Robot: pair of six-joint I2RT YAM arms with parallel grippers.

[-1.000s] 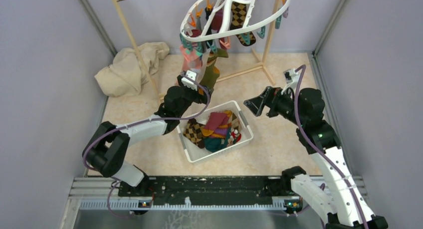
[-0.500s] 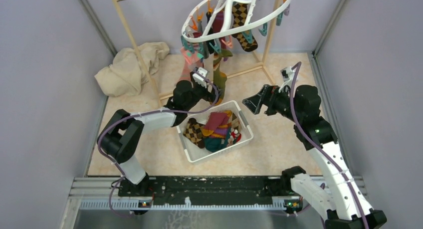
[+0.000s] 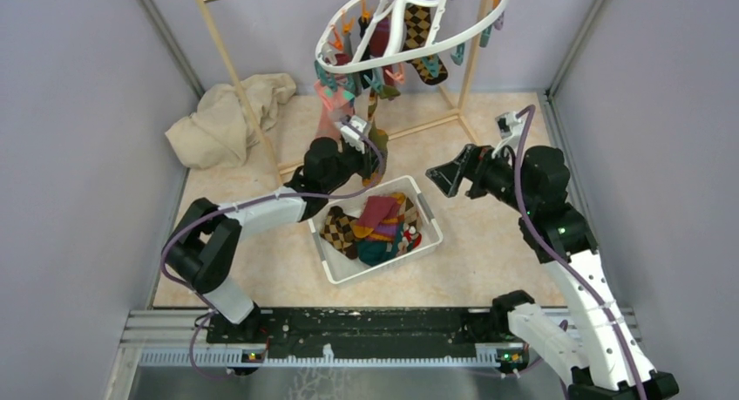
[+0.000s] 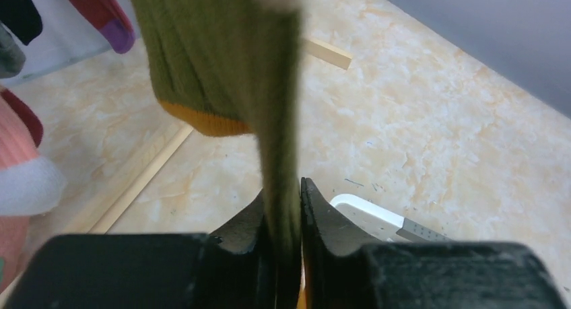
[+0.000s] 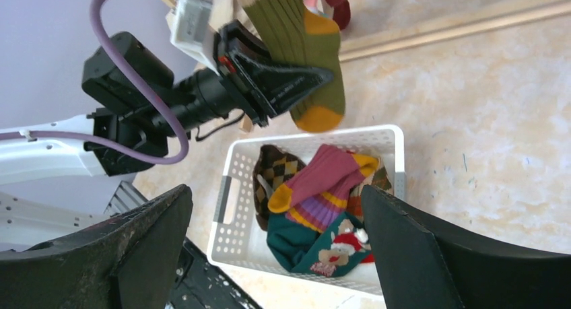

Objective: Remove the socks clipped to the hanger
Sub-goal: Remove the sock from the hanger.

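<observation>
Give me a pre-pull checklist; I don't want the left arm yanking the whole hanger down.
1. Left gripper shut on green sock: ok.
2. Only that sock in the grip: ok.
3. Which peg on the hanger holds it, and how firmly: cannot tell.
4. Basket close below the sock: ok.
5. Right gripper open, apart from the sock: ok.

Sheathed in white shells over black joints along left arm (image 3: 261, 213) and right arm (image 3: 584, 278); strung with purple cables (image 5: 98, 33); tipped at the right gripper (image 5: 276, 191) with matte black, wedge-shaped fingers (image 5: 417, 255).
</observation>
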